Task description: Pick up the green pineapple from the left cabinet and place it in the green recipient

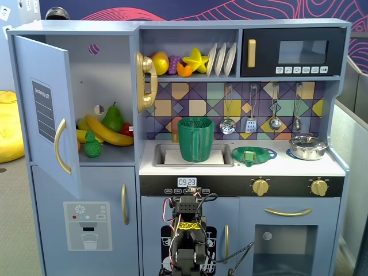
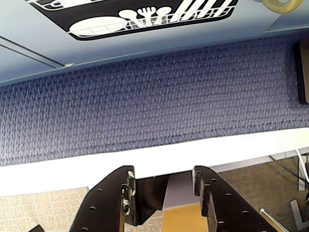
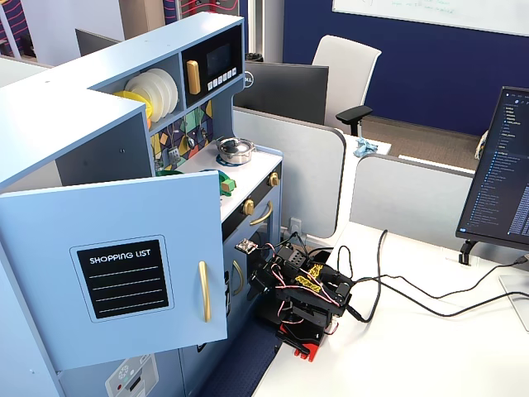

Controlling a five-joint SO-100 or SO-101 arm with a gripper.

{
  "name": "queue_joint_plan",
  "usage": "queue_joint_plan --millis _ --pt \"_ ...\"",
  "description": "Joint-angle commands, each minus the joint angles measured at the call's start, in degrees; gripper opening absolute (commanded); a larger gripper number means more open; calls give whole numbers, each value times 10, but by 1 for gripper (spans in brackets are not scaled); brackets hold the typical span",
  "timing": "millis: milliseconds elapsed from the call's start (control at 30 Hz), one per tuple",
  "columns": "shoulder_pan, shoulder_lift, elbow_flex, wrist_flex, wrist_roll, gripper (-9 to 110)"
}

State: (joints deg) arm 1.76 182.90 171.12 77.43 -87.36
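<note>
- Pale blue cupboard door (image 1: 43, 109) stands swung open.
- Small bright-green bumpy pineapple (image 1: 92, 146) sits at the shelf's front edge.
- Black two-finger gripper (image 2: 163, 191), jaws apart and empty, hangs over blue mat (image 2: 145, 106).
- Tall dark-green ribbed jug (image 1: 195, 138) stands in the sink.

An office is showing here: grey desk partitions (image 3: 388, 186), a white swivel chair (image 3: 343, 66) and a lit monitor (image 3: 502, 178) are standing well beyond the gripper (image 2: 164, 186), which is hanging low before a toy kitchen (image 1: 241, 167) sitting beside a white desk (image 3: 413, 347).

Arm (image 1: 187, 236) folded low, jaws parted.
</note>
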Motion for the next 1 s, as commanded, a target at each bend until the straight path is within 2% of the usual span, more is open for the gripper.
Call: queue_joint_plan --millis 0,233,367,433,500,600,633,800,967 --pt "-32 -8 6 104 3 0" --pt "-33 -8 6 104 -1 0" --pt "-95 -10 1 60 -16 0" --pt "-149 -18 -4 -48 -4 0" --pt "-200 -49 -6 -253 10 0" --pt "-274 -126 -47 -494 -45 0" --pt "-299 -153 -74 -531 -61 0" --pt "-395 -274 -261 -556 -135 1" --pt "-413 -408 -416 -594 -94 15"
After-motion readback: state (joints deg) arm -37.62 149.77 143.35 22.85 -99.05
